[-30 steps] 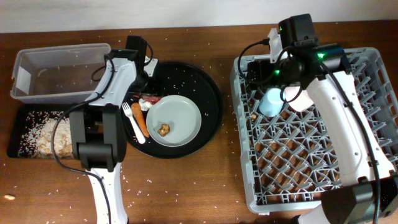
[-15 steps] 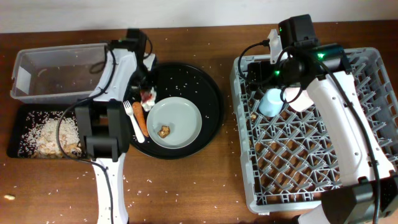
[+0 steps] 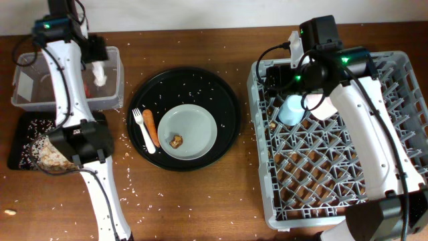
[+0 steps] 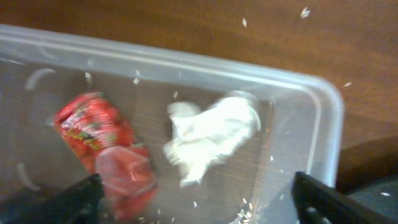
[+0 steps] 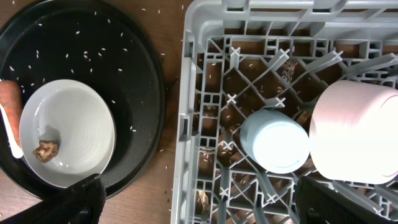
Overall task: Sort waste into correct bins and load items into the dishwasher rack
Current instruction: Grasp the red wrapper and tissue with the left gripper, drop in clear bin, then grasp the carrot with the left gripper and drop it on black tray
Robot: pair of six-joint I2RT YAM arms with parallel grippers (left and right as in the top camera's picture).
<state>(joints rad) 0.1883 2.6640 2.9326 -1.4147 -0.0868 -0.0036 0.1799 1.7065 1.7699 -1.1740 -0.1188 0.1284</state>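
My left gripper (image 4: 199, 211) is open and empty above the clear tub (image 4: 311, 106), at the table's back left (image 3: 98, 60). The red wrapper (image 4: 102, 143) and the white napkin (image 4: 211, 137) lie in that tub below it. My right gripper (image 5: 199, 208) is open and empty over the grey dishwasher rack's (image 5: 193, 74) left edge. The light blue cup (image 5: 275, 140) and the white bowl (image 5: 354, 130) sit upside down in the rack (image 3: 401, 134). The grey-green plate (image 3: 194, 124) holds a brown scrap (image 3: 176, 140). The white fork (image 3: 142, 128) and the carrot piece (image 3: 151, 127) lie beside it.
The plate, fork and carrot rest on a large round black tray (image 3: 221, 94) at mid-table. The shallow black rectangular tray (image 3: 20, 144) at the left holds rice and scraps (image 3: 47, 150). Rice grains are scattered over the wooden table.
My left arm swung from the round tray up and left to the clear tub. The red wrapper and napkin left the tray and now lie in the tub. The right arm is still.
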